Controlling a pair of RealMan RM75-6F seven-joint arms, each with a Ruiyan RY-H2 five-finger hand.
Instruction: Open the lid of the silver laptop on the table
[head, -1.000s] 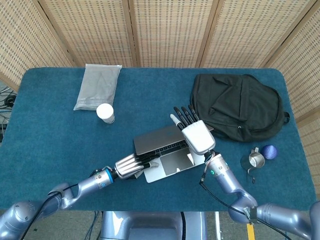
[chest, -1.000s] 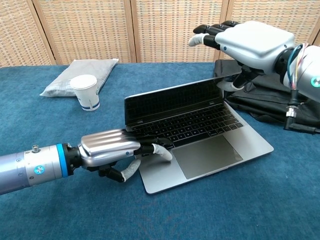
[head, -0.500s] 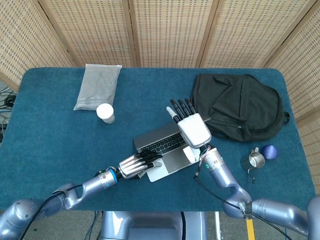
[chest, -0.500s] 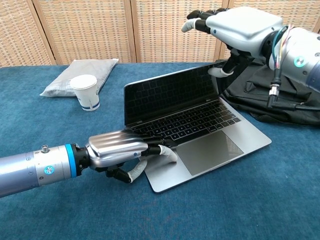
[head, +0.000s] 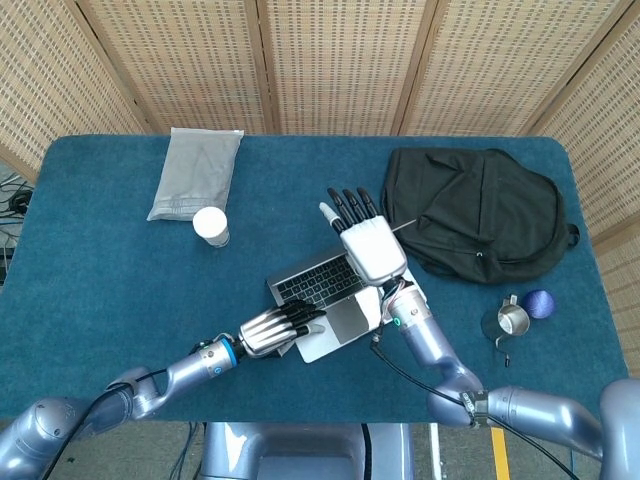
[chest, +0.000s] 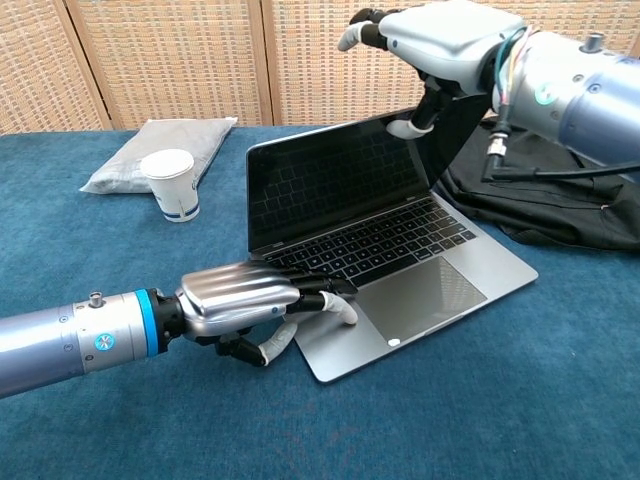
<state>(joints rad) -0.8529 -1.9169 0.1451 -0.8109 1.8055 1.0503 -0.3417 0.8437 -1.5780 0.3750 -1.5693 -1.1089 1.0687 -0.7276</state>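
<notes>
The silver laptop (chest: 420, 285) stands open in the middle of the table, its dark screen (chest: 335, 185) nearly upright and facing me. In the head view the laptop (head: 315, 285) shows its keyboard. My left hand (chest: 245, 300) lies flat on the base's front-left corner, fingers stretched over the keyboard edge and thumb beside the edge. My right hand (chest: 435, 40) hovers at the lid's top right corner with straight, spread fingers; its thumb touches the screen side of that corner. From above, the right hand (head: 365, 245) covers the lid and the left hand (head: 275, 328) rests on the base.
A black backpack (head: 480, 215) lies right behind the laptop, close to the right arm. A white paper cup (chest: 172, 185) and a grey pouch (head: 195, 172) sit at the back left. A small metal pitcher (head: 505, 323) and a blue ball (head: 539, 303) stand at the right.
The lid has swung up from a low angle to nearly upright, with my right hand rising and moving back with it. The left hand stayed on the base, which slid slightly.
</notes>
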